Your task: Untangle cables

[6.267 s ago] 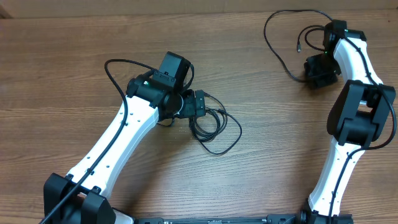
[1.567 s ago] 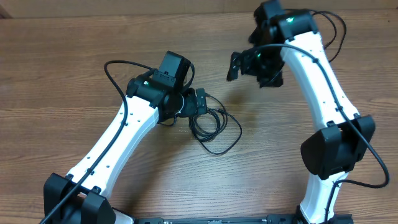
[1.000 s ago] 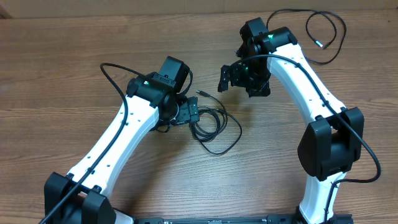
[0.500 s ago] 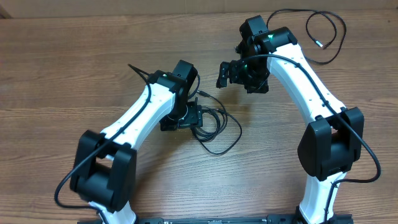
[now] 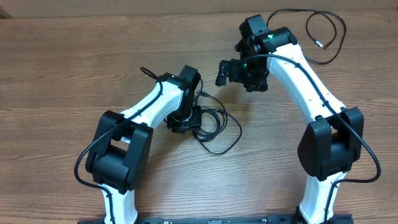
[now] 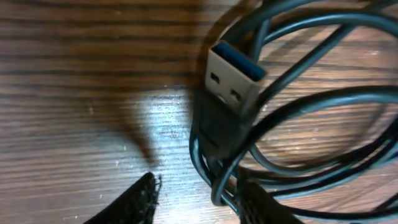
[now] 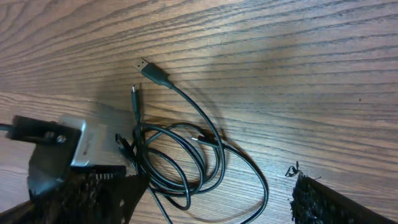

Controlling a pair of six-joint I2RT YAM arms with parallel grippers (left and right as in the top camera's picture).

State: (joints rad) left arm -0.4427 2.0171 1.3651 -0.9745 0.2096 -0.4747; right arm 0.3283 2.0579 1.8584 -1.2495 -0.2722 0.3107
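A tangle of thin black cables [image 5: 213, 127] lies mid-table, looped over itself. My left gripper [image 5: 185, 119] is down on the tangle's left side. In the left wrist view a USB plug [image 6: 232, 78] and several strands [image 6: 217, 183] lie between its fingertips [image 6: 138, 200], close against the right one. A gap with bare wood still shows on the left. My right gripper [image 5: 225, 72] hovers open above and behind the tangle; its view looks down on the loops [image 7: 180, 155] and several plug ends [image 7: 147, 66]. Another cable [image 5: 324, 34] lies apart at the far right.
The left arm's white link [image 5: 146, 112] crosses the table left of the tangle. The right arm [image 5: 311, 81] arches over the right half. The table is bare wood [image 5: 62, 68] with nothing else standing on it.
My left arm has swung round and its gripper has come down onto the left of the tangle, its jaws narrowing. The right gripper has risen, swung over towards the tangle and opened fully.
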